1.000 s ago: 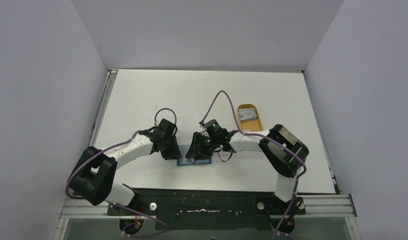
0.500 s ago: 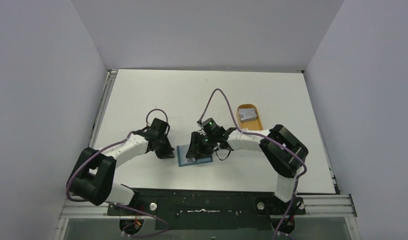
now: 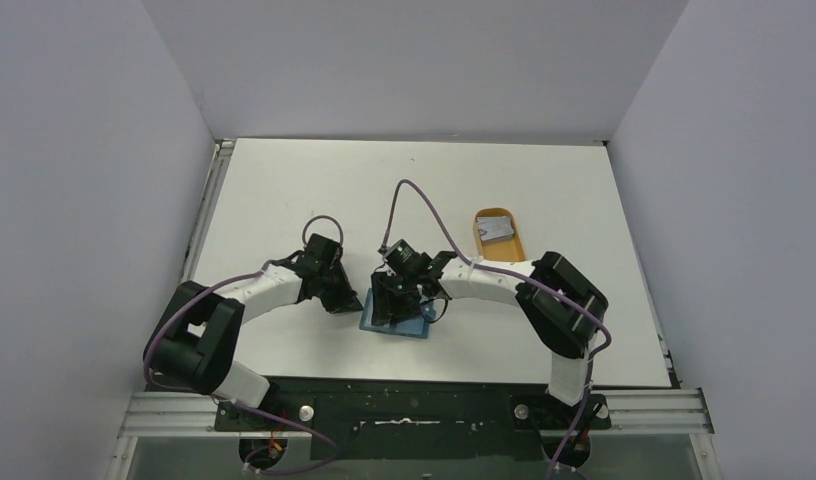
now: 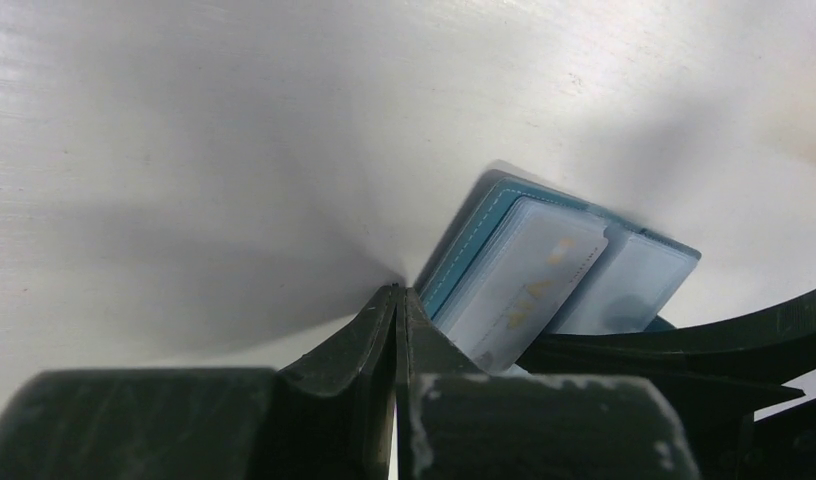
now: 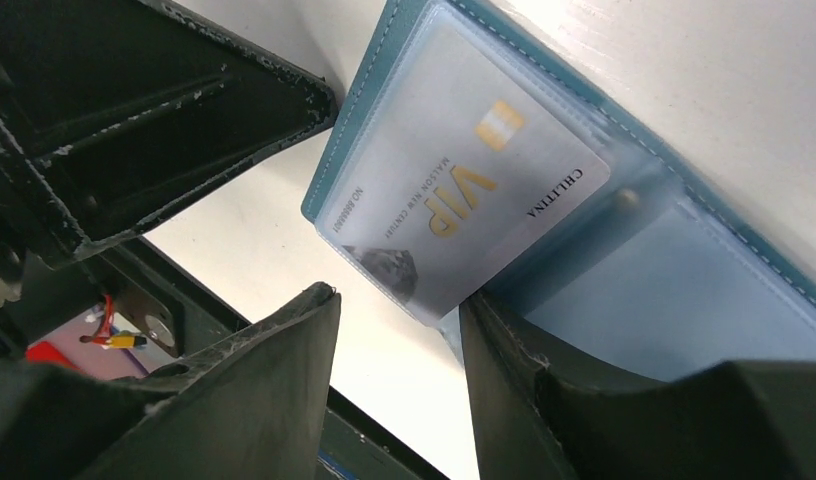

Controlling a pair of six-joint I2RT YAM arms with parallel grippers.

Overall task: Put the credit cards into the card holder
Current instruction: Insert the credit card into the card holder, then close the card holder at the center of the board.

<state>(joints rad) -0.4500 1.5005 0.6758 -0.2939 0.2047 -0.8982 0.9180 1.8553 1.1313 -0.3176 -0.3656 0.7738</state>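
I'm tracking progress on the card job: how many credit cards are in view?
2. A VIP card sits partly in a clear sleeve of the open wallet; a grey card lies in the orange tray, far right. More may be stacked beneath it.

Card holder point(image 3: 410, 326) lies opened flat on the table point(image 3: 284, 190), near the front edge, about centre. One credit card point(image 5: 464, 195) sits inside its left sleeve; the sleeve to the right lies beside it. Left gripper point(image 3: 351, 303) stands just beside the holder's left edge. Right gripper point(image 3: 389, 308) stands over the holder. Tray point(image 3: 478, 228) lies behind and to the right, well apart, with further credit cards point(image 3: 496, 229) in it.
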